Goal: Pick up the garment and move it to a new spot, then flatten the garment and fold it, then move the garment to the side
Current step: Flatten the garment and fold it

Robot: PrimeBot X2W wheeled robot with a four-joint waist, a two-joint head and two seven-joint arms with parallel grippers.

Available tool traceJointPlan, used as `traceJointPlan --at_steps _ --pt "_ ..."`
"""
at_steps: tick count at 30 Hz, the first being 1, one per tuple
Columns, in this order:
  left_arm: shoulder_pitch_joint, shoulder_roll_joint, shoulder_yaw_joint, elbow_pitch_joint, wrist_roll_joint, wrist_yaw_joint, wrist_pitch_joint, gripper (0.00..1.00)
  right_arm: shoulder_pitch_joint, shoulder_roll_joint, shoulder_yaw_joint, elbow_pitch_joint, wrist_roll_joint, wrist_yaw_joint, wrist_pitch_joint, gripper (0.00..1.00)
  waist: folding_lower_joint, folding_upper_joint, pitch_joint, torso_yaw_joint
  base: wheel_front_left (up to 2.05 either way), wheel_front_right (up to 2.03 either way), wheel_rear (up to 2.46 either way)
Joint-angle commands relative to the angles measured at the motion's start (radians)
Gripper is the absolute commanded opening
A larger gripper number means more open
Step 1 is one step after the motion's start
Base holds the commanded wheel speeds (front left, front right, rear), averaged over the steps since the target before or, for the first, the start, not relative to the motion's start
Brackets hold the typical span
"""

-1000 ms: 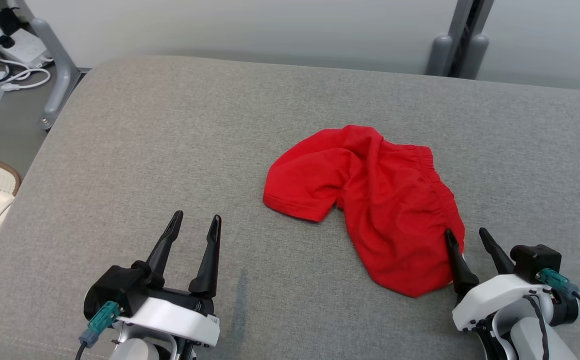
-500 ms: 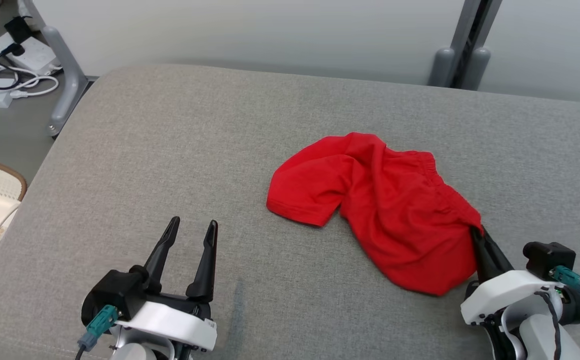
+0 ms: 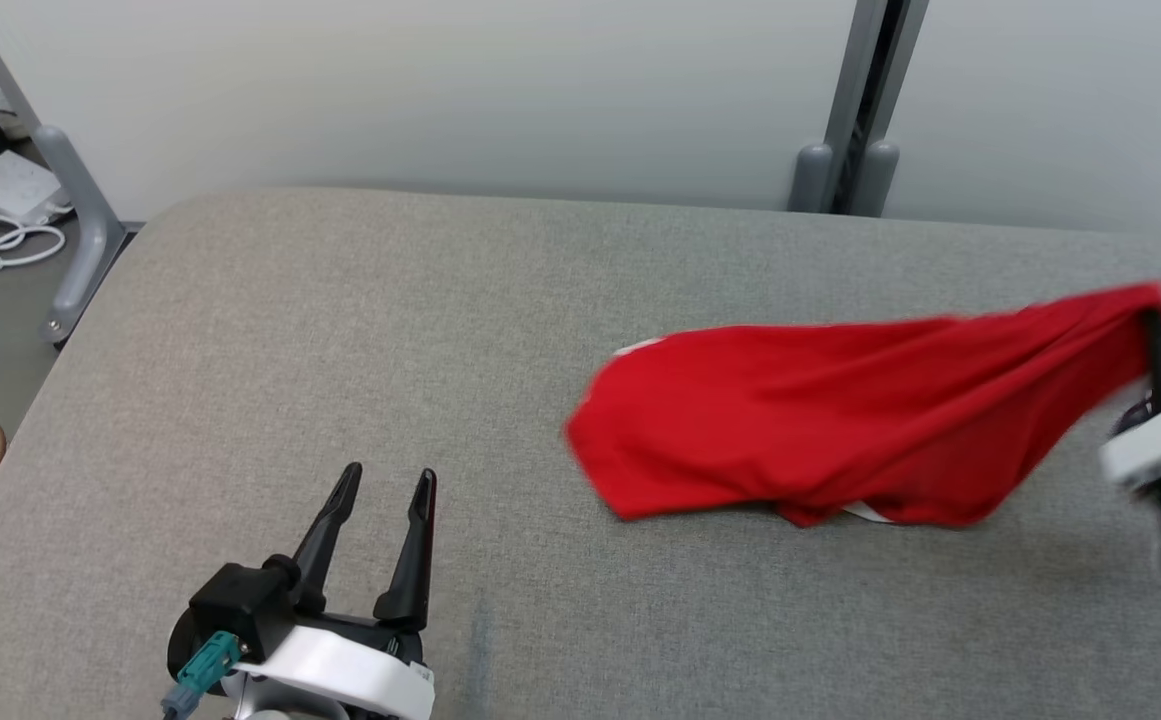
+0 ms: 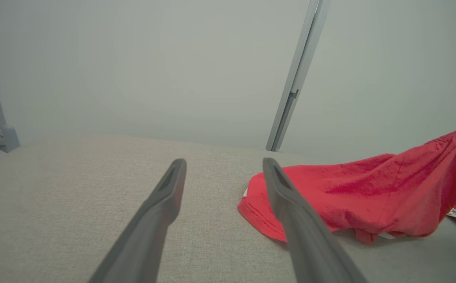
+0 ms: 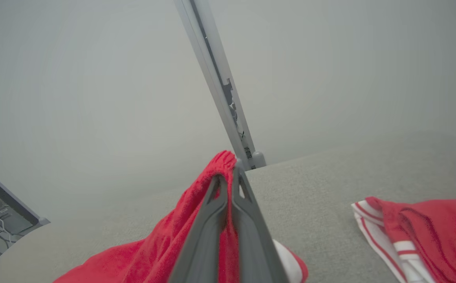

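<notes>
The right gripper (image 3: 1153,322) was clenched on one edge of the red shorts (image 3: 840,420). The cloth was pinched between its fingertips and sagged away from them onto the grey padded surface (image 3: 340,330). The left gripper (image 3: 387,485) stood released, fingers spread, with the shorts' free end to their right, apart from them.

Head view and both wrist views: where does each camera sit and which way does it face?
Head view: on the head, looking forward and down at the grey cushion; open left end effector lower left, right end effector shut on the red garment at right.
Left wrist view: on the left wrist, looking along its spread fingers across the cushion toward the wall.
Right wrist view: on the right wrist, looking along its closed fingers pinching the garment.
Shared: all three show the garment.
</notes>
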Motion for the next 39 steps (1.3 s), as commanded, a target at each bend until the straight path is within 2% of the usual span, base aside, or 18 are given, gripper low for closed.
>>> traceJointPlan --at_steps 1,7,11,16,21,27,33,34,35,39 --pt "0.004 0.002 -0.003 0.005 -0.005 0.001 -0.003 1.00 -0.054 -0.052 -0.009 -0.006 0.019 0.000 0.021 0.00 0.0000 0.0000 -0.017 -0.007 0.00 0.00 0.00" --pt "0.023 0.003 -0.010 0.009 -0.030 0.006 -0.003 1.00 -0.221 -0.153 0.017 -0.027 0.004 0.000 0.070 0.00 0.0000 0.0000 -0.047 -0.003 0.00 0.00 0.00" --pt "0.033 0.003 -0.013 0.005 -0.043 0.009 -0.003 1.00 -0.318 -0.153 0.043 -0.037 -0.022 0.000 0.077 0.00 0.0000 0.0000 -0.056 0.005 0.00 0.00 0.00" --pt "0.035 0.003 -0.019 -0.001 -0.083 0.013 -0.003 1.00 -0.367 -0.091 0.121 -0.049 -0.047 0.000 0.108 0.00 0.0000 0.0000 -0.051 0.025 0.00 0.00 0.00" --pt "0.017 0.003 -0.030 -0.007 -0.095 0.019 -0.003 1.00 -0.315 0.008 0.248 -0.051 -0.040 0.000 0.126 0.00 0.0000 0.0000 -0.036 0.058 0.00 0.00 0.00" --pt "0.004 0.003 -0.040 -0.004 -0.105 0.023 -0.003 1.00 -0.251 0.120 0.399 0.001 -0.017 0.000 0.121 0.00 0.0000 0.0000 -0.024 0.104 0.00 0.00 0.00" --pt "0.000 0.003 -0.061 0.002 -0.118 0.028 -0.003 1.00 -0.203 0.157 0.569 0.087 0.024 0.000 0.136 0.00 0.0000 0.0000 -0.022 0.149 0.00 0.00 0.00" --pt "0.000 0.003 -0.064 0.003 -0.120 0.030 -0.003 1.00 -0.198 0.158 0.598 0.100 0.035 0.000 0.140 0.54 0.0000 0.0000 -0.023 0.154 0.00 0.00 0.00" --pt "0.001 0.003 -0.068 0.003 -0.122 0.030 -0.003 1.00 -0.190 0.159 0.630 0.104 0.071 0.000 0.150 1.00 0.0000 0.0000 -0.025 0.158 0.00 0.00 0.00" --pt "0.007 0.003 -0.071 0.002 -0.125 0.033 -0.003 1.00 -0.196 0.158 0.738 0.120 0.126 0.000 0.135 1.00 0.0000 0.0000 -0.026 0.164 0.00 0.00 0.00"
